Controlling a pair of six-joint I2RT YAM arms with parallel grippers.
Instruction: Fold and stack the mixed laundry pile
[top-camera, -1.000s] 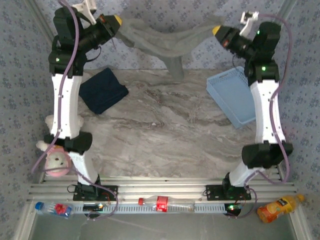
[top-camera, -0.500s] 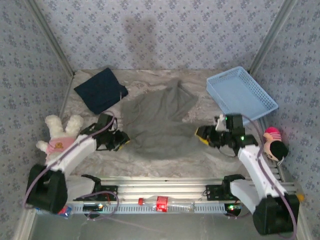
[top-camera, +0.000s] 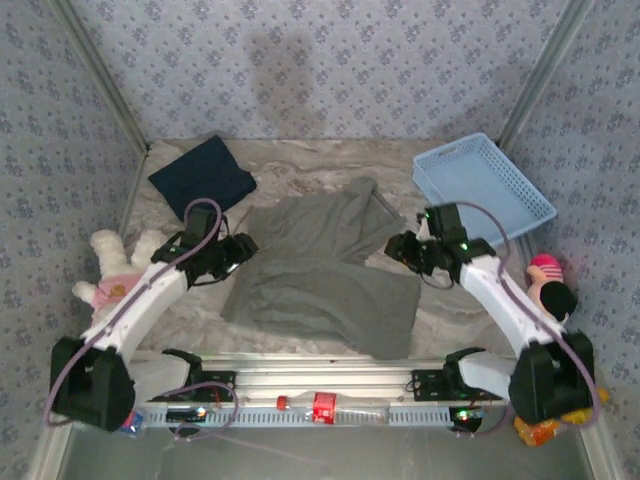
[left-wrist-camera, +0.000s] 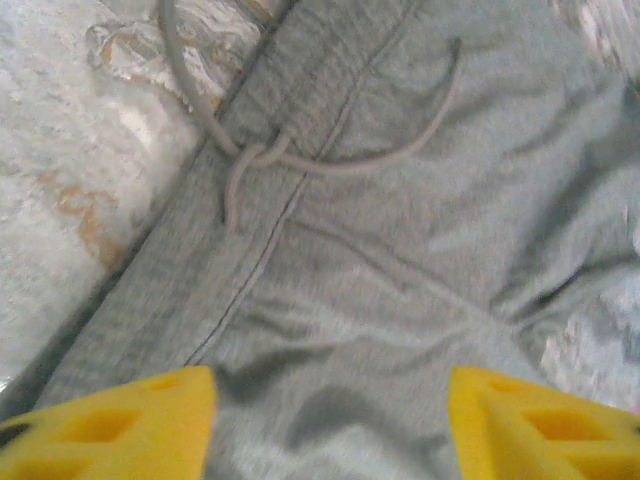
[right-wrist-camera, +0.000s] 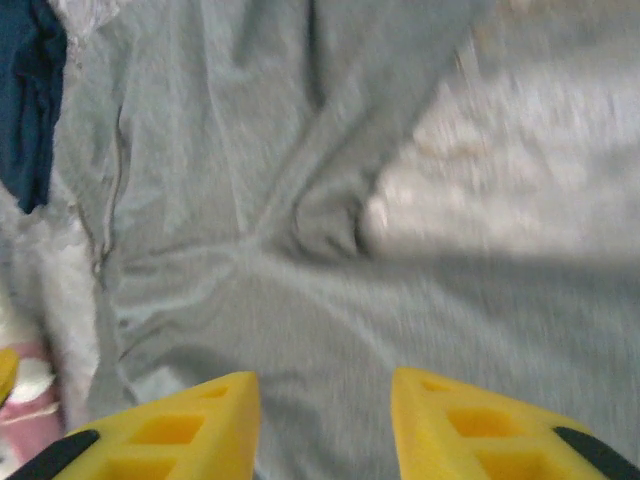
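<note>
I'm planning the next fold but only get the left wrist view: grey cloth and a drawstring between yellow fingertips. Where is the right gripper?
Observer: The right gripper is at the right edge of the grey garment, opposite the left gripper.
Operator: Is it holding cloth?
Observer: No. Its wrist view shows the jaws apart with the cloth lying flat beneath them.
Operator: And the other garment?
Observer: The navy T-shirt lies folded at the far left corner, apart from the grey one. The light blue basket is at the far right.
</note>
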